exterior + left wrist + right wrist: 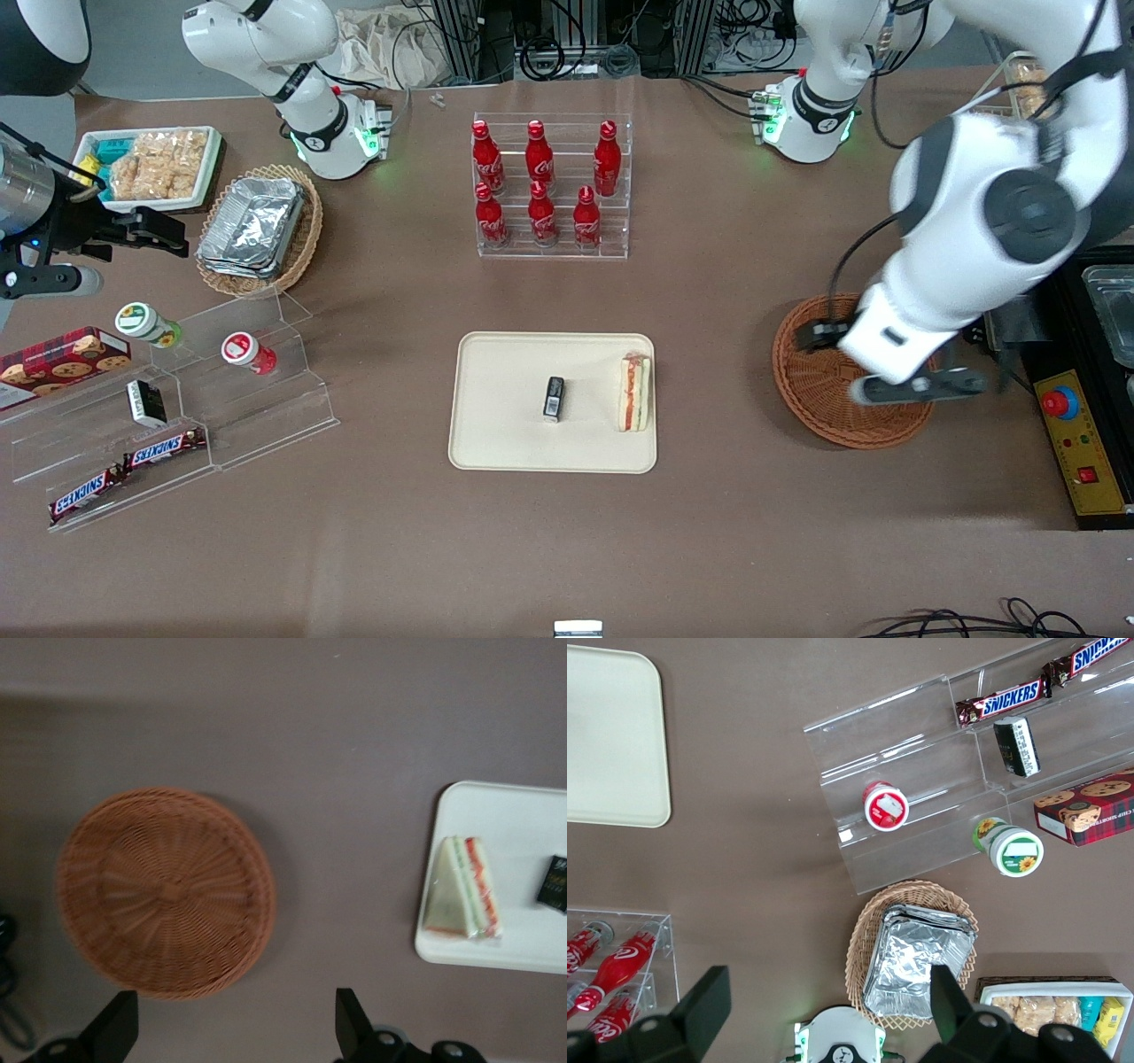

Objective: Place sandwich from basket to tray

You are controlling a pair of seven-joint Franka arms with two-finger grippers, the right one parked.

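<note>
The sandwich [634,392] lies flat inside the cream tray [505,425], at the tray end nearest the basket, with its red and green layers showing. The left wrist view shows the sandwich [462,890] resting on the tray [518,819]. The reddish-brown basket [811,394] stands beside the tray toward the working arm's end, and the basket [164,890] holds nothing. My left gripper [926,386] hangs above the basket's rim. This gripper [232,1028] is open, its fingers [350,1028] wide apart with nothing between them.
A small black packet [554,398] lies in the middle of the tray. A clear rack of red bottles [549,186] stands farther from the front camera than the tray. A control box with a red button [1067,425] sits beside the basket.
</note>
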